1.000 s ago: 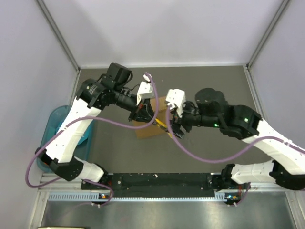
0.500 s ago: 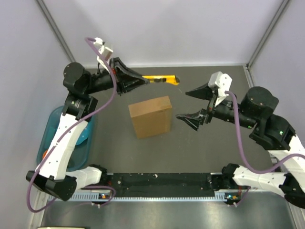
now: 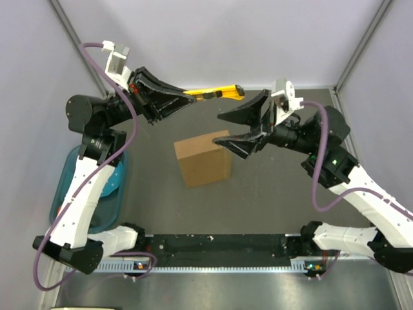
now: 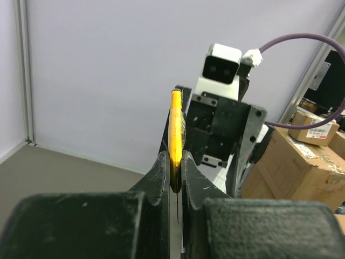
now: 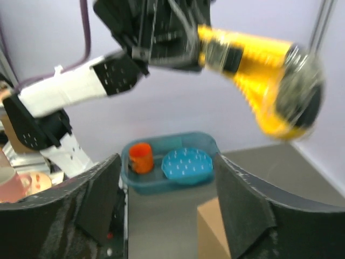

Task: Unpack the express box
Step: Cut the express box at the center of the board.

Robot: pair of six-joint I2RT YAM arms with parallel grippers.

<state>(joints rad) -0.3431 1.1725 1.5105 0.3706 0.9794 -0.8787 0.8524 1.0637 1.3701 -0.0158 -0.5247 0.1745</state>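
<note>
Closed flat brown cardboard box [image 3: 203, 158] mid-tabletop; teal plastic bin [image 5: 161, 185] holds orange cup [image 5: 141, 157], blue disc [image 5: 186, 164]. Left fingers [image 3: 161, 98] pinch yellow utility knife [image 3: 216, 93], right fingers [image 3: 248, 110] spread.

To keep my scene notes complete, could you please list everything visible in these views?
express box: one, brown, table centre
utility knife: one, yellow, raised over the table's far side
bin: one, teal, table's left edge
cup: one, orange, inside the bin
disc: one, blue with white dots, beside the cup
cartons: several, brown, background off the table
table: one, dark grey
left gripper: black, shut on the utility knife
right gripper: black, open, empty, near the box's right edge
</note>
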